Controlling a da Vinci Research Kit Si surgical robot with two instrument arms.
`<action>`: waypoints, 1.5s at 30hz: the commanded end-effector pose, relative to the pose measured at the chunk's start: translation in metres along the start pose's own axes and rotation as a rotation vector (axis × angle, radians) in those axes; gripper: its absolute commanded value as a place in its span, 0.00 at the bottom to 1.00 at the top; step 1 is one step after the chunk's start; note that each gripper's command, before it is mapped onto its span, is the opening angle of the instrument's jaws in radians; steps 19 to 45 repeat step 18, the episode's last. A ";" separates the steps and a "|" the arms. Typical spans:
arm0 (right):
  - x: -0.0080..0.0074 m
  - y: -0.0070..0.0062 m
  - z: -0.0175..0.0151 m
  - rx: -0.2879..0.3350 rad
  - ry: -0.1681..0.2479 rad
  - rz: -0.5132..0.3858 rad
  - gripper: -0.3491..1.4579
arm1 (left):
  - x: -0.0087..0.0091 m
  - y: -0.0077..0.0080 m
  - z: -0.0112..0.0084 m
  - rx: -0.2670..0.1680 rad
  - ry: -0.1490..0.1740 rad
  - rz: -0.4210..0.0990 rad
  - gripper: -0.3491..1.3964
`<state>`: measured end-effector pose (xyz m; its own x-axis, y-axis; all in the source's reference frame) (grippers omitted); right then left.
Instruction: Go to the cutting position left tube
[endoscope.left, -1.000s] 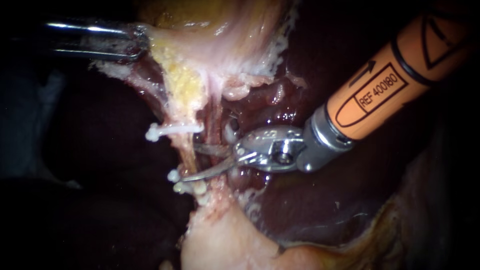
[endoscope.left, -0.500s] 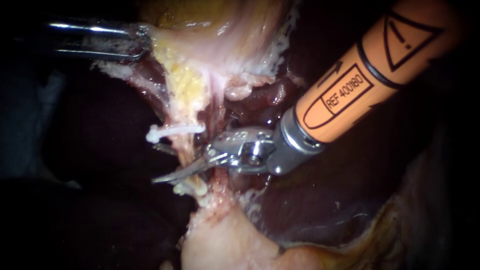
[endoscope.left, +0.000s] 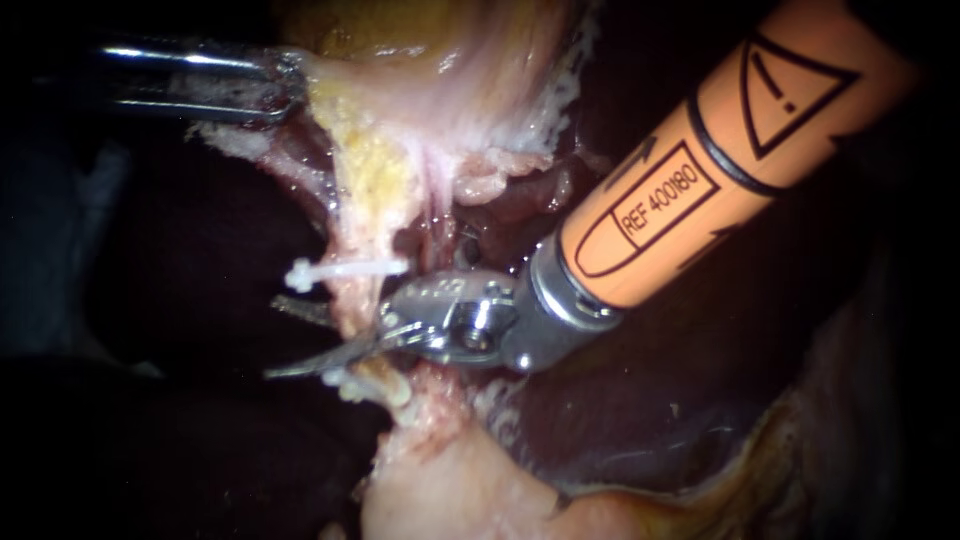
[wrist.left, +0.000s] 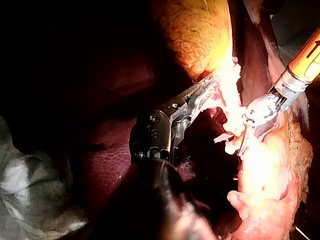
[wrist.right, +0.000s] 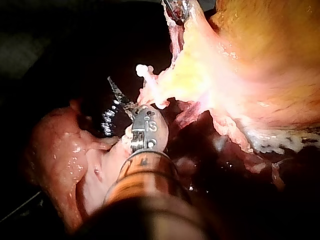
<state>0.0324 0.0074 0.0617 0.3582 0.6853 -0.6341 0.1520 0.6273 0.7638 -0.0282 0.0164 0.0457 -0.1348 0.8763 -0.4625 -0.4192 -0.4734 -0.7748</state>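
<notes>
White clips (endoscope.left: 345, 268) on left tube (endoscope.left: 352, 303), right instrument (endoscope.left: 275, 337) end effector open astride it, left instrument (endoscope.left: 280, 85) clamping gallbladder (endoscope.left: 430, 90)

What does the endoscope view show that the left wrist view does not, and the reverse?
Only the endoscope view: the right tool's open jaws stand on both sides of the left tube, between the upper clip and the lower clips. Only the left wrist view: the left tool's hinge behind its jaws. Both: the left tool shut on pale tissue, and the right tool's orange shaft.
</notes>
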 end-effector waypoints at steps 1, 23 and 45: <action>0.0003 -0.0003 0.0000 0.003 0.005 0.000 0.96 | 0.0000 -0.0001 0.0000 -0.001 0.000 0.000 0.00; 0.0014 -0.0013 -0.0001 0.014 0.020 0.004 0.97 | 0.0000 -0.0002 -0.0001 -0.002 -0.001 0.000 0.00; 0.0014 -0.0013 -0.0001 0.014 0.020 0.004 0.97 | 0.0000 -0.0002 -0.0001 -0.002 -0.001 0.000 0.00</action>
